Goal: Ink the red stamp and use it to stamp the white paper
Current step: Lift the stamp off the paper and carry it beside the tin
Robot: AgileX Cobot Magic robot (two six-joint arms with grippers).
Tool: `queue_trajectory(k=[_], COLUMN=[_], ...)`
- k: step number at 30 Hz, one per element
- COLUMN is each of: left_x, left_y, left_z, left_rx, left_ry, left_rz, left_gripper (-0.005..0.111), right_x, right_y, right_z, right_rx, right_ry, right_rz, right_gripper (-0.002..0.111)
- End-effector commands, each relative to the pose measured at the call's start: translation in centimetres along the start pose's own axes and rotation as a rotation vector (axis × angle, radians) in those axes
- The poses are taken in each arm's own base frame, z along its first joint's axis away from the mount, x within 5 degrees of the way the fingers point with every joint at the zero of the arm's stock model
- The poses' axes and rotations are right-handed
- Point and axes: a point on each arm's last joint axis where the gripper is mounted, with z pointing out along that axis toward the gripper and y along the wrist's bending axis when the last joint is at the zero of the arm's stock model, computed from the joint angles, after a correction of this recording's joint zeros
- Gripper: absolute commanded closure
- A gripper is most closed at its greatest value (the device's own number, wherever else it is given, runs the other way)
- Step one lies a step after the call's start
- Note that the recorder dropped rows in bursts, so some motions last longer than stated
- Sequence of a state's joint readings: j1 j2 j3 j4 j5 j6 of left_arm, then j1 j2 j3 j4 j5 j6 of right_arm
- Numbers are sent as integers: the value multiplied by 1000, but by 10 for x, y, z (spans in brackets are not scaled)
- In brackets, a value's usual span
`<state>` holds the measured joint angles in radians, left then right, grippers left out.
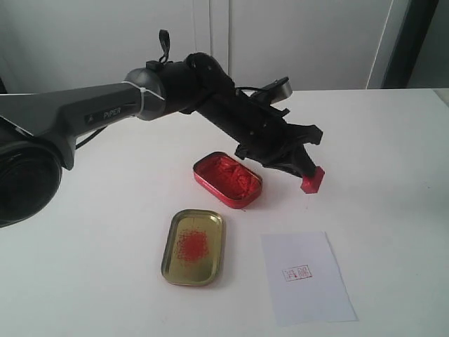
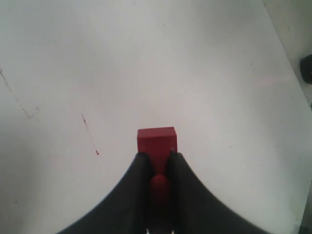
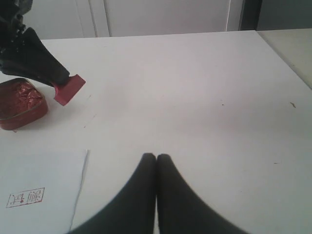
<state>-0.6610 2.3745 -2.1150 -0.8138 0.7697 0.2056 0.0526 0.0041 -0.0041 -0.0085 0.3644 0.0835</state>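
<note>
My left gripper [image 1: 306,170] is shut on the handle of the red stamp [image 1: 313,180], holding it tilted well above the white table, to the right of the red ink tin. In the left wrist view the stamp's square base [image 2: 156,141] sticks out past the black fingers [image 2: 142,168]. The right wrist view also catches the stamp [image 3: 68,89] under the left gripper [image 3: 57,83]. The white paper [image 1: 306,276] lies flat at the front right and carries a red oblong print [image 1: 297,274]; its corner shows as paper [image 3: 39,185]. My right gripper [image 3: 156,157] is shut and empty over bare table.
A red tin of lumpy ink paste [image 1: 227,179] sits mid-table, also seen as the tin [image 3: 19,103]. A gold lid with a red smudge [image 1: 193,246] lies in front of it. The table's far edge meets a white wall.
</note>
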Motion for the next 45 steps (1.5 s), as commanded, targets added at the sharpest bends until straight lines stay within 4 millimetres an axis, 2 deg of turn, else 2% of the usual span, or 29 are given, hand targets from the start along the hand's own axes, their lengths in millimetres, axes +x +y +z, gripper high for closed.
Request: queue_trajectory(k=[1, 5, 12, 22, 28, 45], left_x=[7, 12, 13, 14, 18, 19], left_y=[10, 18, 22, 23, 28, 28], left_z=[9, 16, 16, 17, 24, 24], left_rx=[0, -15, -56, -58, -47, -55], left_ry=[38, 68, 80, 86, 106, 111], left_rz=[-49, -54, -24, -26, -73, -64], left_gripper=[107, 107, 107, 107, 107, 107], right_x=[0, 0, 0, 0, 0, 0], right_y=[-1, -1, -1, -1, -1, -1], right_z=[0, 0, 0, 0, 0, 0], right_rx=[7, 7, 7, 7, 7, 7], right_ry=[-15, -15, -15, -15, -15, -15], right_rz=[-6, -6, -6, -6, -6, -6], right_gripper=[108, 108, 108, 108, 108, 108])
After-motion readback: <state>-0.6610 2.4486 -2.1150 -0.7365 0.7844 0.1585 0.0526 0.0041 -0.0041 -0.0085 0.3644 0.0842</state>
